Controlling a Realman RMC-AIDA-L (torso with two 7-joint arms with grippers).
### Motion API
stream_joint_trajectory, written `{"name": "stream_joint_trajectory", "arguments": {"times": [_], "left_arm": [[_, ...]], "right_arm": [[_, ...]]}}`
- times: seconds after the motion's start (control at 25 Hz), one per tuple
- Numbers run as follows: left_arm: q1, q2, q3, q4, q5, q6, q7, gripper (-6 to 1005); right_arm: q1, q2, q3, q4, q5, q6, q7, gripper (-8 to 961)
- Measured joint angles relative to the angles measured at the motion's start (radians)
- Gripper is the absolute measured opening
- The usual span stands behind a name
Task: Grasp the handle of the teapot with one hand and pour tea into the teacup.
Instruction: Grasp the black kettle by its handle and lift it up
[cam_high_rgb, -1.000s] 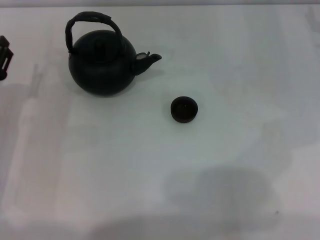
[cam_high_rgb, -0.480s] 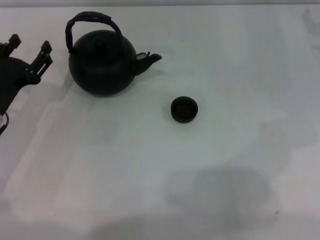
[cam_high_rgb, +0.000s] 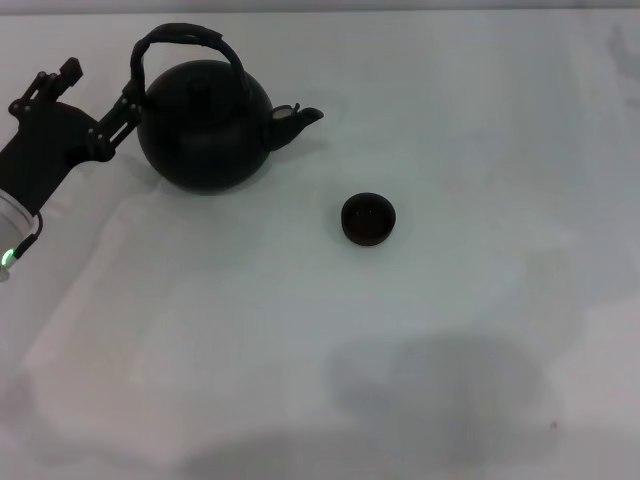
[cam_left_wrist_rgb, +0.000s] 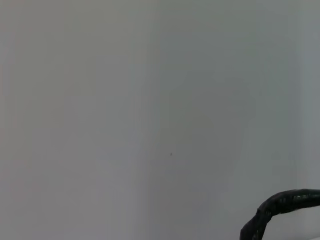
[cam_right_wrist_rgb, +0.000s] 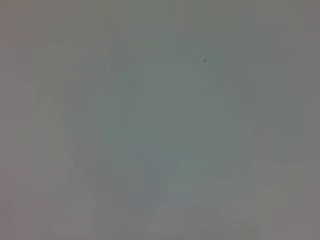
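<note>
The bench (cam_high_rgb: 450, 350) was pale, smooth and matte. The left gripper (cam_high_rgb: 100, 98) reached in from the left edge, fingers (cam_high_rgb: 70, 70) spread wide, holding nothing, one tip beside the teapot (cam_high_rgb: 205, 125) near the far-left corner. Its arched handle (cam_high_rgb: 185, 40) looked rough, wrapped. The round teacup (cam_high_rgb: 368, 219) sat mid-bench.

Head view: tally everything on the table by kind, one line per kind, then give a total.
Teapot, with arched handle: 1
Teacup: 1
Total: 2 things on the white table

Not counted: the left gripper, open beside the teapot on the robot's left.
</note>
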Motion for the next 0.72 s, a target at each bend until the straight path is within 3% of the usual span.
{"name": "stream_joint_trajectory", "arguments": {"times": [0.72], "left_arm": [[-0.062, -0.004, -0.007, 0.002, -0.003, -0.104, 0.023, 767]], "right_arm": [[0.004, 0.000, 0.000, 0.000, 0.000, 0.001, 0.001, 829]]}}
